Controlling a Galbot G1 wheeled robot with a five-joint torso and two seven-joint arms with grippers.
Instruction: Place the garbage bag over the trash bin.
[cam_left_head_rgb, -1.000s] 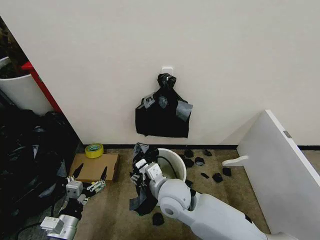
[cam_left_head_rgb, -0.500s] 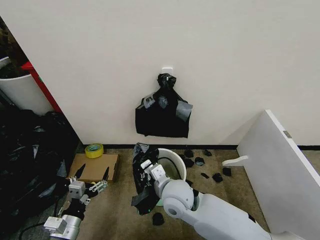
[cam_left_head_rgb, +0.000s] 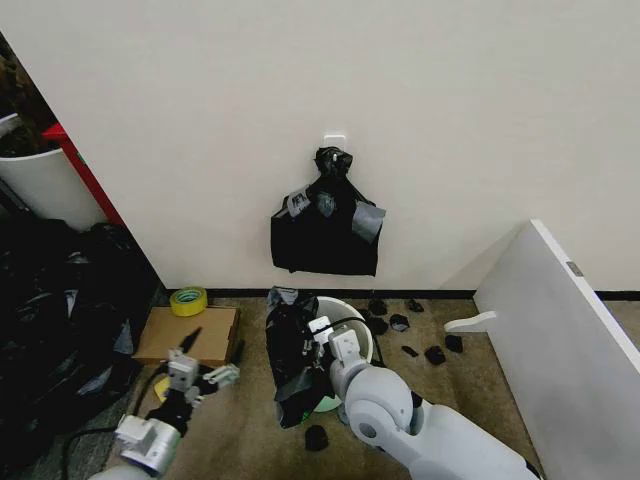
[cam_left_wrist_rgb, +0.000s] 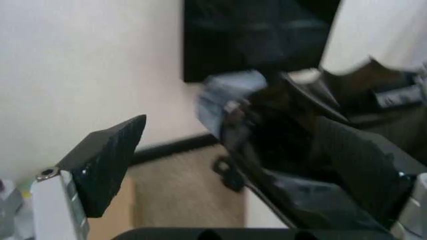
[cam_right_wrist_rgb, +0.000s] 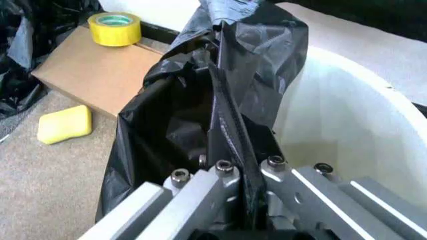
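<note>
Clearly the right pincer (cam_right_wrist_rgb: 230, 150) is clamped on a fold of the garbage bag (cam_left_head_rgb: 293, 355), low centre of the head view, beside the trash bin (cam_left_head_rgb: 355, 325). Thin, floppy and slick, the film looks weightless but tear-prone; its mouth hem seems the best hold. Lower left, the left pincer (cam_left_head_rgb: 200, 368) hangs spread, empty, near the cardboard box (cam_left_head_rgb: 190, 334).

Legible text, labels, brands, numbers, signs: none. No readable marking on any object near either gripper, nor on the wall or floor items.
</note>
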